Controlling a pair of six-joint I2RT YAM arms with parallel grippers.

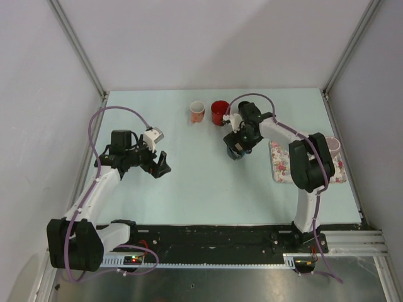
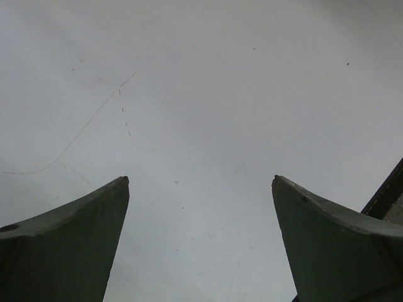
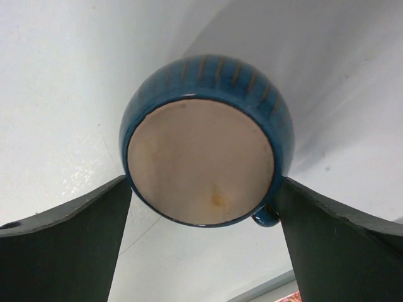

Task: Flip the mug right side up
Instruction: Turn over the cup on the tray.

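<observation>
A blue striped mug (image 3: 201,160) stands upside down on the pale table, its flat beige base facing the right wrist camera and its handle (image 3: 266,217) at the lower right. My right gripper (image 3: 203,181) hangs over it, open. One fingertip sits at each side of the mug, close against its wall. From the top view the mug (image 1: 235,155) is mostly hidden under the right gripper (image 1: 235,151). My left gripper (image 1: 158,165) is open over bare table at the left, nothing between its fingers (image 2: 94,214).
A red mug (image 1: 220,112) and a small pink-and-white cup (image 1: 198,111) stand upright at the back, just behind the right arm. A floral tray (image 1: 280,162) lies at the right with a pink mug (image 1: 332,146) on its far end.
</observation>
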